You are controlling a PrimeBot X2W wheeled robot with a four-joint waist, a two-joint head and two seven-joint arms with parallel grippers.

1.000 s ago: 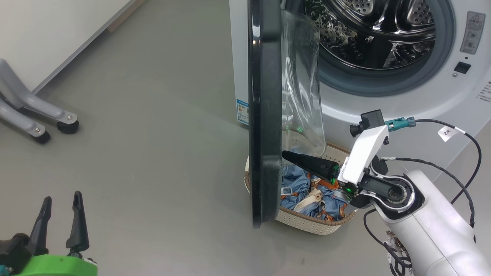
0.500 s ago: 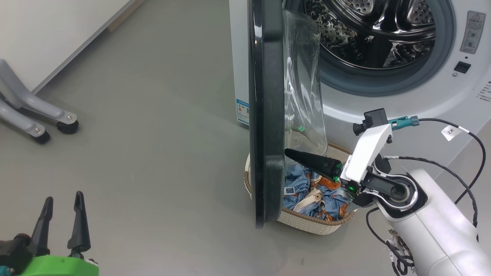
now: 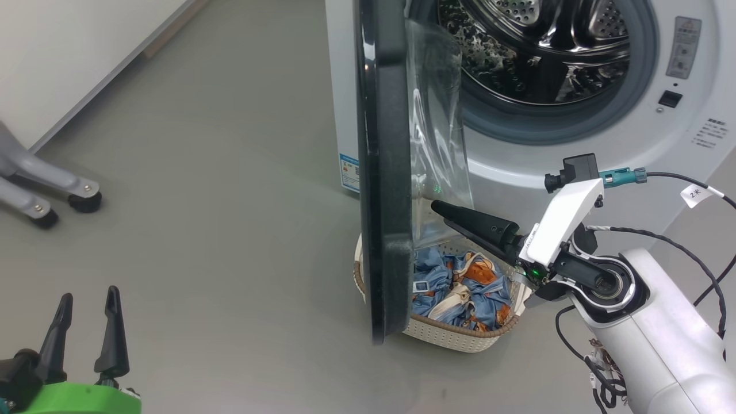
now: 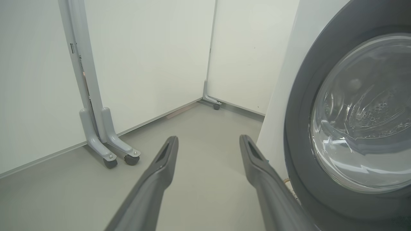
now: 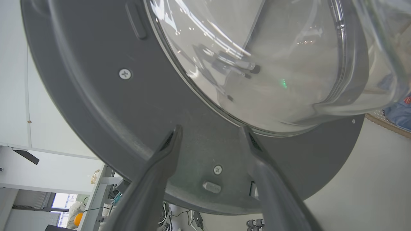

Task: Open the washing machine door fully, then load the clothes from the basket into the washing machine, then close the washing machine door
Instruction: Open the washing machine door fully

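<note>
The large round washing machine door (image 3: 382, 172), with a glossy black rim and a clear bulging glass bowl, stands swung out from the big white front-loading washing machine (image 3: 575, 167) and shows nearly edge-on in the head view. The perforated steel drum (image 3: 535, 52) and grey rubber gasket (image 3: 552, 126) are exposed. The door's lower edge hangs in front of the left part of the small cream perforated plastic basket (image 3: 454, 339) with a brown woven-look rim. The basket sits on the grey floor (image 3: 201, 201) just in front of the machine and holds the crumpled blue clothes (image 3: 460, 287) with orange and cream patches. The right hand (image 5: 210, 130) is above the basket, its two dark fingers spread well apart and gripping nothing. They point at the door's dark inner ring just below the glass bowl; whether they touch it I cannot tell. The left hand (image 3: 89, 293) is well apart from the door at the lower left, fingers wide open and empty, above bare floor. A small blue label sticker (image 3: 348, 171) marks the machine's lower corner.
</note>
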